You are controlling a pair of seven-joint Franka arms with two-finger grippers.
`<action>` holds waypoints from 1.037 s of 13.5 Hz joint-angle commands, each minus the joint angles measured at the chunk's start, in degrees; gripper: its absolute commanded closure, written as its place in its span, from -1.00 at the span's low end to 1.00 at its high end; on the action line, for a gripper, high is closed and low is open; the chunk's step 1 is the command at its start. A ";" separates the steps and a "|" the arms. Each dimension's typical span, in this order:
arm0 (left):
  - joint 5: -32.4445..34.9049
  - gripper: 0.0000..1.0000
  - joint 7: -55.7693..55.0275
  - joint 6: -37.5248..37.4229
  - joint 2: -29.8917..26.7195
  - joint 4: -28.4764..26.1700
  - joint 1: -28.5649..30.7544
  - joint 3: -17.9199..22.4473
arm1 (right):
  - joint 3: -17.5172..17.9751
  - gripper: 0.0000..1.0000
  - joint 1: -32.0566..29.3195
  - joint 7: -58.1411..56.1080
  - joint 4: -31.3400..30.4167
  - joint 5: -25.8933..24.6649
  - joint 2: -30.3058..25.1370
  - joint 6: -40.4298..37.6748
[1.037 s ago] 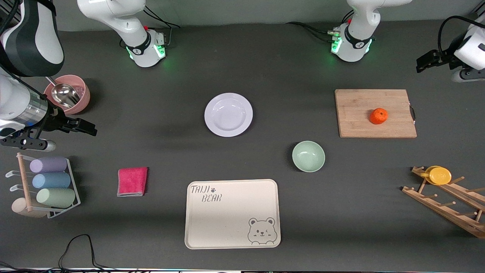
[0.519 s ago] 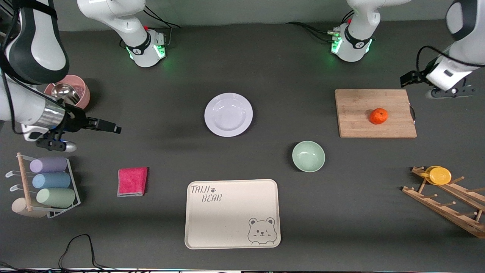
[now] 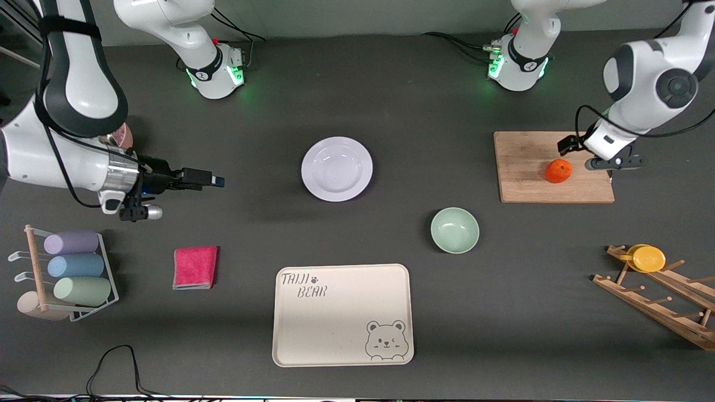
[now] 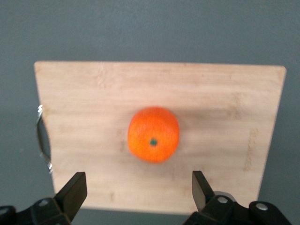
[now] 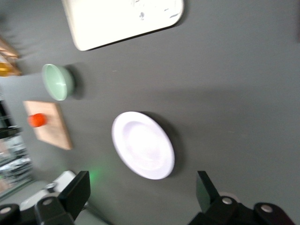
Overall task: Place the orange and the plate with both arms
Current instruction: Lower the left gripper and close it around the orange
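The orange (image 3: 558, 171) sits on a wooden cutting board (image 3: 530, 167) toward the left arm's end of the table. My left gripper (image 3: 578, 149) hangs open over the board just beside the orange. In the left wrist view the orange (image 4: 153, 134) lies ahead of the open left gripper (image 4: 138, 187), clear of both fingers. The white plate (image 3: 337, 168) lies mid-table with nothing on it. My right gripper (image 3: 209, 179) is open over bare table, short of the plate and pointing at it. The right wrist view shows the plate (image 5: 143, 145) ahead of that gripper (image 5: 141, 187).
A pale green bowl (image 3: 454, 230) and a beige bear-print tray (image 3: 342, 314) lie nearer the camera than the plate. A pink cloth (image 3: 195, 267) and a cup rack (image 3: 67, 273) sit toward the right arm's end. A wooden peg rack (image 3: 659, 296) holds a yellow cup (image 3: 648, 258).
Both arms have moved over the table. The left gripper came down over the board by the orange. The right gripper advanced toward the plate.
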 commanded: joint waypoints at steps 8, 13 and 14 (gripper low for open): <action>-1.37 -1.00 -4.21 9.51 7.32 -1.35 0.08 -0.37 | -2.20 -1.00 -0.16 -10.33 -6.14 8.37 1.74 -9.36; -1.45 -1.00 -4.38 14.96 7.24 -4.52 0.17 -0.37 | -2.29 -1.00 -0.25 -12.82 -7.21 8.72 2.18 -8.31; -1.45 -1.00 -4.39 15.14 7.24 -4.52 0.17 -0.37 | -2.29 -1.00 -0.08 -12.82 -7.56 8.81 2.17 -8.31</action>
